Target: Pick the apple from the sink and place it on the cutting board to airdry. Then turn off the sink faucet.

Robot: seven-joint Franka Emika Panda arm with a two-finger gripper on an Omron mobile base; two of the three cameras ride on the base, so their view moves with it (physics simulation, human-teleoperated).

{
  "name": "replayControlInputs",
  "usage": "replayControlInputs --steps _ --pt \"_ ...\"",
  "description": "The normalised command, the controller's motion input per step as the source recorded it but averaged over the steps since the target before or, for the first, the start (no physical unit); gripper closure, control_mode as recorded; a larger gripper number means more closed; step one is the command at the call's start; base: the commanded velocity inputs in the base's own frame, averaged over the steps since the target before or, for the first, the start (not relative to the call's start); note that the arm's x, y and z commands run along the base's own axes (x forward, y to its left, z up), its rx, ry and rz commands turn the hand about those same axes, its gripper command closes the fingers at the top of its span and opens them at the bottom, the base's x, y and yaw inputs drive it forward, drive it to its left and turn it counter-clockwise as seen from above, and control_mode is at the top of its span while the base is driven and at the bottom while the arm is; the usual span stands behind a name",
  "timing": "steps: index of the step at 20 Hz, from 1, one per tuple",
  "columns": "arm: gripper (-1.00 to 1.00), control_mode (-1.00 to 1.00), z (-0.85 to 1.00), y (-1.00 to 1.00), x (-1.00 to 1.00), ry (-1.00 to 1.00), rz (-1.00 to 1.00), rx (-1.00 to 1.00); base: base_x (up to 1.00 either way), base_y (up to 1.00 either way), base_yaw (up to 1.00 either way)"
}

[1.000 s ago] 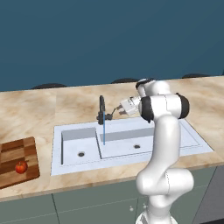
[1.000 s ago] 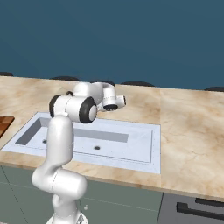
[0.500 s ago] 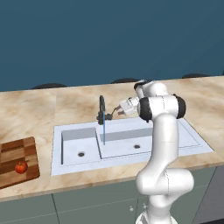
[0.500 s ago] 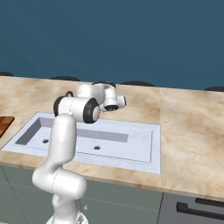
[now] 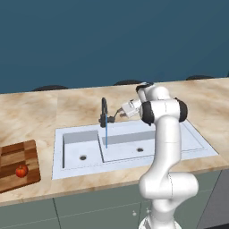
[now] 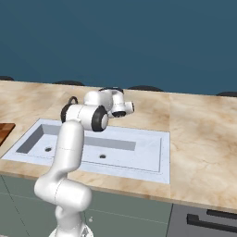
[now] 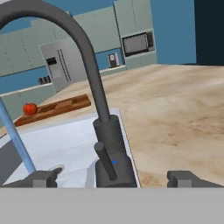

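Marble-patterned beige countertop (image 5: 58,105) is stretching across the middle of the left base view, and the wide pale blue-white rectangular sink (image 5: 129,145) with its two basins is sitting sunk into it at the centre of the frame. White robot arm (image 5: 163,147) is rising from the lower right of that view and bending over toward the back rim of the sink. Dark brown checkered wooden cutting board (image 5: 17,164) is lying at the far left edge of the frame, well apart from the sink. Slim black upright faucet (image 5: 104,114) with a curved spout is standing at the back of the sink, near the divide between the basins, and a thin blue stream of water (image 5: 106,136) is running down from its spout into the basin.

Two-finger gripper (image 7: 111,178) is hovering right at the faucet's base; in the hand view its fingertips (image 7: 40,179) are spread wide at the bottom of the frame, one on each side of the faucet body, with the thin side lever handle (image 7: 106,161) sitting between them and nothing pinched. Whether either tip is touching the faucet I cannot tell.

Small round red apple (image 5: 21,171) is resting on the cutting board, at the lower left of the left base view, and showing at the left of the hand view on the board's end.
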Motion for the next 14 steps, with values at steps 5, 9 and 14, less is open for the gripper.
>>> replayControlInputs --steps 5,9,14 --pt "-1.0 -1.0 -0.08 0.0 0.15 0.01 0.0 0.0 0.0 0.0 0.0" --pt "-1.0 -1.0 -0.14 0.0 0.09 0.03 0.0 0.0 0.0 0.0 0.0" --pt "-1.0 -1.0 -0.08 0.06 0.09 0.02 0.0 0.0 0.0 0.0 0.0"
